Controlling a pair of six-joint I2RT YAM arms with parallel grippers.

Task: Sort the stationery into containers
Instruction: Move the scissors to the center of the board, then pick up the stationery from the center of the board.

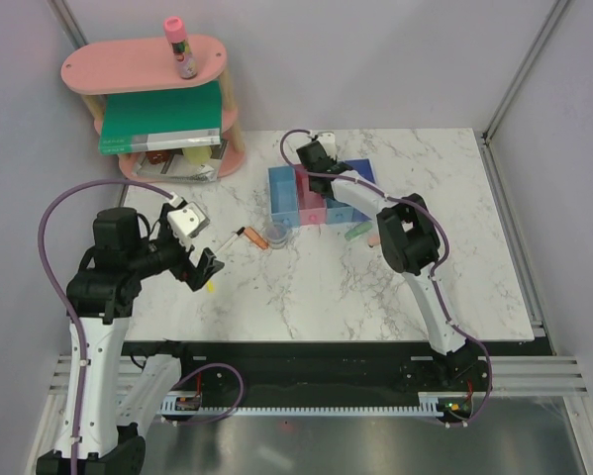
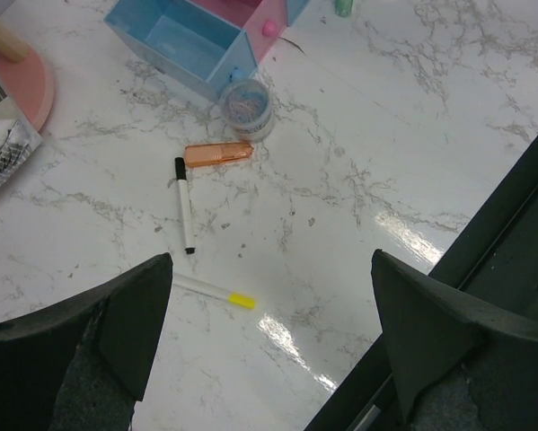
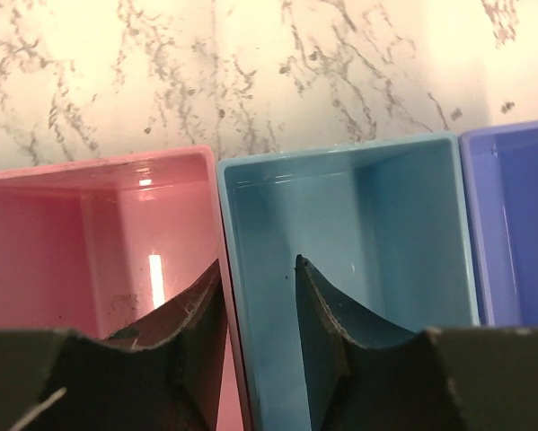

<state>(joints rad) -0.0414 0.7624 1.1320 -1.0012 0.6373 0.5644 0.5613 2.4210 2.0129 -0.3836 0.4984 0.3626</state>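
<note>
The four joined bins [image 1: 282, 193] stand mid-table. My right gripper [image 1: 319, 178] hangs over them, slightly open and empty; in the right wrist view it [image 3: 257, 262] straddles the wall between the pink bin [image 3: 89, 233] and a light blue bin [image 3: 376, 233]. My left gripper [image 1: 202, 267] is open and empty above the yellow-tipped stick [image 2: 216, 292]. Beyond it lie the black-and-white marker [image 2: 185, 205], the orange piece [image 2: 218, 153] and the clear pot [image 2: 247, 106], close to the bins [image 2: 174, 40]. A green bit [image 1: 355, 233] and a pinkish bit [image 1: 373, 240] lie near the right arm. The pink-capped tube [image 1: 180, 47] stands on the shelf.
The pink oval three-tier shelf [image 1: 148, 64] stands at the back left with the green book [image 1: 162, 114] on its middle tier and small items beneath. The darker blue bin [image 3: 520, 224] is at the row's right end. The table's near edge [image 2: 484, 251] is close to my left gripper.
</note>
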